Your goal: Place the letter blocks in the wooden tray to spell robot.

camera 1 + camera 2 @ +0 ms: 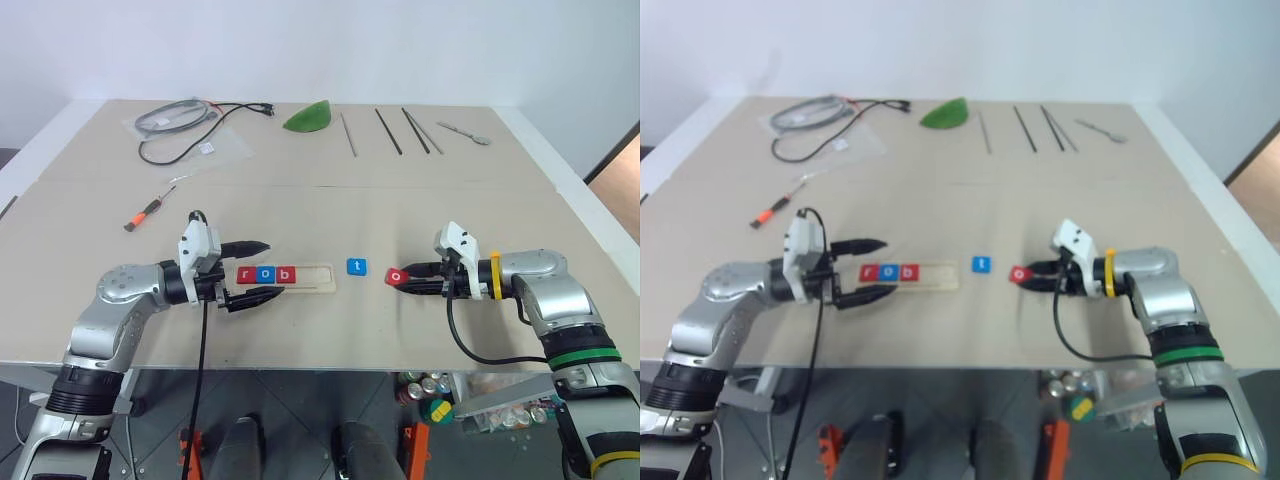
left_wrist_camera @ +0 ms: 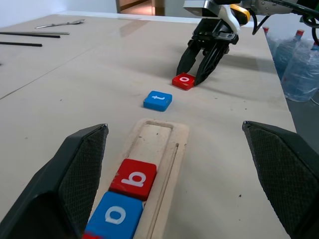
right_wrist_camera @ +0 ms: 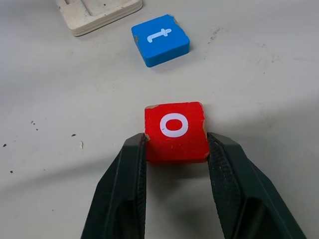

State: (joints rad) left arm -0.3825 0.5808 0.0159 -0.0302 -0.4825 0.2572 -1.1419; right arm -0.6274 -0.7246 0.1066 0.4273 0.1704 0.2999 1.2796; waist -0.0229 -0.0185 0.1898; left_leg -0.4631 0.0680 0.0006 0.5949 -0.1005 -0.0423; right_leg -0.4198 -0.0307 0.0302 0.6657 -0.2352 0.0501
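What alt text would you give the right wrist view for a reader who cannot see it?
The right gripper has its two black fingers closed against the sides of a red "o" block lying on the pale table. Beyond it lie a blue "t" block and one end of the wooden tray.

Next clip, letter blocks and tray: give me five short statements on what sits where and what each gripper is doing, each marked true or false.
1. The wooden tray holds three blocks, r, o, b. True.
2. The blue t block lies in the tray. False: it lies on the table, between tray and red o block.
3. The right gripper has its fingers against the red o block's sides. True.
4. The left gripper holds a block. False: open, empty.
5. The tray is full. False: its right part is empty.
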